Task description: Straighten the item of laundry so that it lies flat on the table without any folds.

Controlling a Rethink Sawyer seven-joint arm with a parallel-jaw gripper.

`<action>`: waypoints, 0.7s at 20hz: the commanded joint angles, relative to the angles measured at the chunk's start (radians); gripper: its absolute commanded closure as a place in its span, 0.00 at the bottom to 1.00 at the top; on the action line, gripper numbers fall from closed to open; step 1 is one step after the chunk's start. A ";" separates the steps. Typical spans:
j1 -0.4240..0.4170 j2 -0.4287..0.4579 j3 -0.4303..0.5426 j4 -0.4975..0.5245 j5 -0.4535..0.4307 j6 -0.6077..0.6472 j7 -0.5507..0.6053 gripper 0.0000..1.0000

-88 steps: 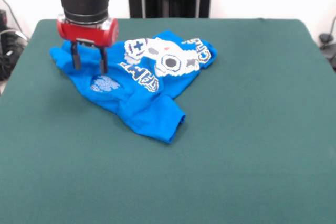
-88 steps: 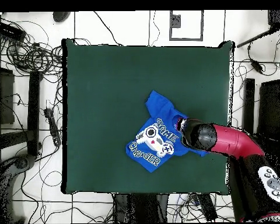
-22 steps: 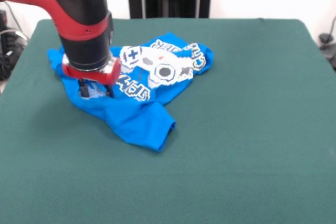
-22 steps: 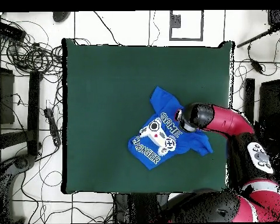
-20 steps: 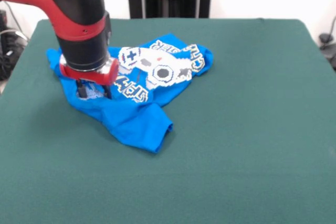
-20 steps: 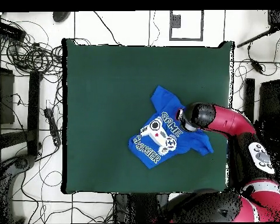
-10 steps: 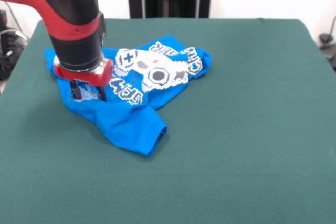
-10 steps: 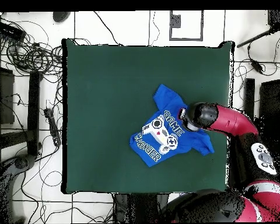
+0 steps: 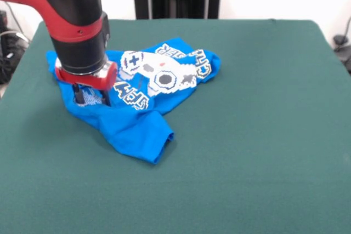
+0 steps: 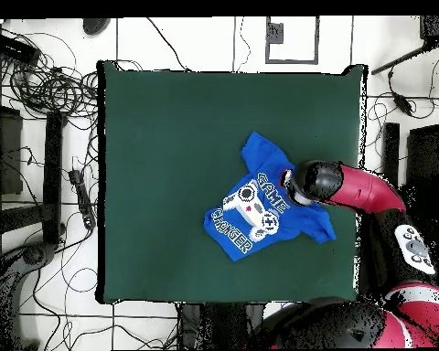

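Observation:
The item of laundry [image 9: 140, 127] is a bright blue T-shirt with a white game-controller print, lying crumpled on the left half of the green table [image 9: 252, 135]. Its printed part is bunched toward the far side, and a plain blue flap points toward the near side. My gripper [image 9: 92, 100] stands straight down into the shirt's left part, its tips sunk in the cloth and wide open. In the overhead view the shirt [image 10: 251, 218] lies right of centre on the table [image 10: 168, 137], with the gripper [image 10: 293, 190] at its right edge under the red arm.
The arm's thick red and black wrist [image 9: 77, 31] hides the shirt's far left corner. Cables and stands [image 10: 40, 137] lie on the floor around the table. The robot's base [image 10: 397, 292] fills the overhead view's lower right.
Over the last second the gripper has moved slightly left in the front view, dragging the shirt with it. Since half a second ago almost nothing has moved.

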 commanded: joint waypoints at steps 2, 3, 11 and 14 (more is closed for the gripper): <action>-0.046 0.012 0.126 -0.062 -0.052 0.047 -0.222 0.00; -0.051 -0.003 0.129 -0.055 -0.051 0.071 -0.234 0.00; -0.080 -0.077 0.146 -0.018 -0.052 0.205 -0.261 0.00; -0.087 -0.079 0.157 -0.014 -0.063 0.205 -0.258 0.00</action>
